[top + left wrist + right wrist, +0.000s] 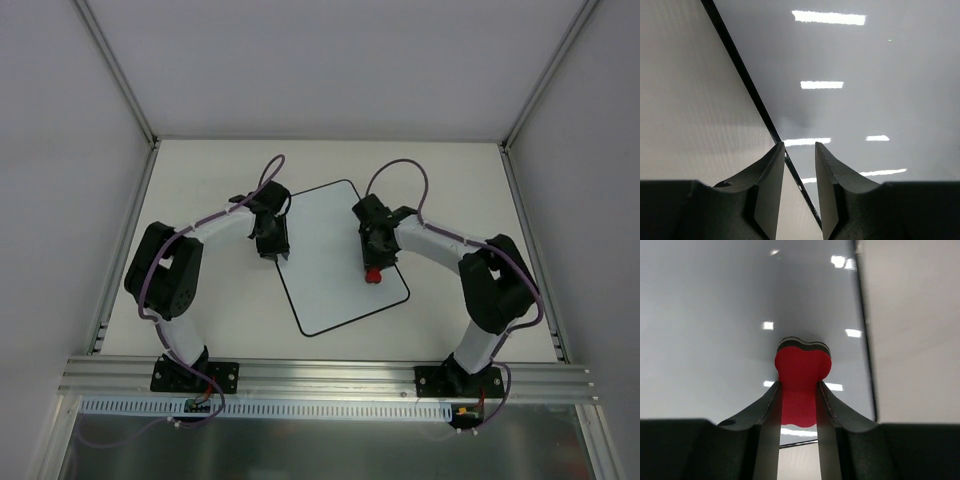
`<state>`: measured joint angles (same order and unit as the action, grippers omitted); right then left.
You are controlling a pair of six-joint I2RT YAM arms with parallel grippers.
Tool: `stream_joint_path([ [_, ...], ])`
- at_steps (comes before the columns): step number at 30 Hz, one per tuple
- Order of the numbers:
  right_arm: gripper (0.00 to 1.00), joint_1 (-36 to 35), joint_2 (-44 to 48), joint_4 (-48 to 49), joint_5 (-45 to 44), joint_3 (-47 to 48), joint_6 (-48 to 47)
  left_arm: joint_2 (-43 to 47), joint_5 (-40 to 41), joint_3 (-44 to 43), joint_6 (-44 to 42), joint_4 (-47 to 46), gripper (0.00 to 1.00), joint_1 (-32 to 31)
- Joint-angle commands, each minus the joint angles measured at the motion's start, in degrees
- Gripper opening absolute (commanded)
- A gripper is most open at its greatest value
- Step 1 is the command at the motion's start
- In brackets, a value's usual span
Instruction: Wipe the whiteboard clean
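Note:
The whiteboard [335, 280] lies tilted on the table between the arms, and no marks show on it. My right gripper [375, 258] is over its right part, shut on the red bone-shaped eraser [373, 274]. In the right wrist view the eraser [802, 367] sits between my fingers [799, 387], and its far end rests on the glossy board [715, 315]. My left gripper [272, 246] is at the board's left edge. In the left wrist view its jaws [800, 145] stand narrowly apart and empty, straddling the board's black edge [745, 82].
The cream table [200, 180] lies around the board and is walled at the back and both sides. An aluminium rail [330, 375] runs along the near edge, by the arm bases. In the right wrist view the board's right edge [865, 340] is close to the eraser.

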<state>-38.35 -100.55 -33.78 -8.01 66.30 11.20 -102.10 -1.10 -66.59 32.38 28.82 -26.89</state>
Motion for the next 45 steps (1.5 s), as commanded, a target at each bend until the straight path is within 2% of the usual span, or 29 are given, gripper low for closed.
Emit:
stream_joint_path([
  [1, 0.0, 8.69, 7.73, -0.94, -4.9, -1.26, -3.64, 6.03, -0.04, -1.17, -0.56, 1.06, 0.32, 0.7],
  [5, 0.02, 18.38, 9.58, -1.29, -6.14, -2.31, -7.41, 10.25, 0.4, -3.46, -1.18, 1.33, 0.37, 0.88],
  [10, 0.05, 30.41, 7.14, -1.11, -7.37, -1.97, -9.0, 17.63, 3.82, -4.95, -3.9, 1.86, 0.47, 1.58],
  [15, 0.13, 37.11, 3.44, 0.56, -5.26, -0.48, -9.88, 26.4, 10.14, -5.22, -8.73, 3.08, 0.6, 2.02],
  [17, 0.19, 38.08, 1.51, 0.82, -5.09, 0.4, -10.41, 29.32, 13.92, -4.78, -10.93, 3.44, 0.65, 2.11],
  [18, 0.22, 38.08, 0.89, 0.99, -5.09, 0.58, -10.67, 32.12, 15.07, -4.43, -11.72, 3.7, 0.72, 2.2],
  [20, 0.29, 39.66, -0.43, 1.0, -4.12, 1.2, -10.68, 35.03, 18.31, -3.38, -13.48, 4.31, 0.78, 2.11],
  [23, 0.43, 40.02, -1.93, 1.26, -3.15, 1.2, -10.68, 40.57, 21.05, -1.8, -15.33, 5.46, 0.89, 2.2],
  [25, 0.58, 40.1, -2.02, 1.44, -3.15, 0.76, -10.76, 44.17, 22.9, -0.83, -16.47, 6.24, 0.99, 2.2],
  [27, 0.68, 40.28, -1.58, 1.52, -3.41, 0.49, -10.67, 47.24, 23.69, -0.21, -17.26, 6.77, 0.99, 2.2],
  [28, 0.78, 40.46, -0.62, 1.52, -3.42, 0.41, -10.67, 48.22, 24.13, -0.04, -17.52, 7.04, 0.99, 2.28],
  [30, 0.85, 40.72, 1.14, 1.18, -3.41, 0.14, -10.68, 49.89, 24.66, -0.3, -17.7, 8.0, 0.99, 2.28],
  [31, 0.93, 40.9, 4.19, 0.91, -3.59, -0.03, -10.67, 51.29, 25.09, -1.17, -17.79, 8.27, 0.99, 2.2],
  [33, 0.99, 40.9, 8.42, 0.04, -3.85, -0.03, -12.25, 53.14, 25.8, -2.23, -17.97, 9.06, 0.99, 2.2],
  [38, 0.99, 41.86, 23.78, -3.48, -6.57, 4.96, -15.15, 55.61, 30.71, -6.44, -20.25, 9.59, 0.99, 2.2],
  [45, 0.99, 42.04, 37.34, -5.95, -12.47, 15.42, -22.09, 56.84, 35.99, -14.17, -24.12, 9.68, 0.99, 2.2],
])
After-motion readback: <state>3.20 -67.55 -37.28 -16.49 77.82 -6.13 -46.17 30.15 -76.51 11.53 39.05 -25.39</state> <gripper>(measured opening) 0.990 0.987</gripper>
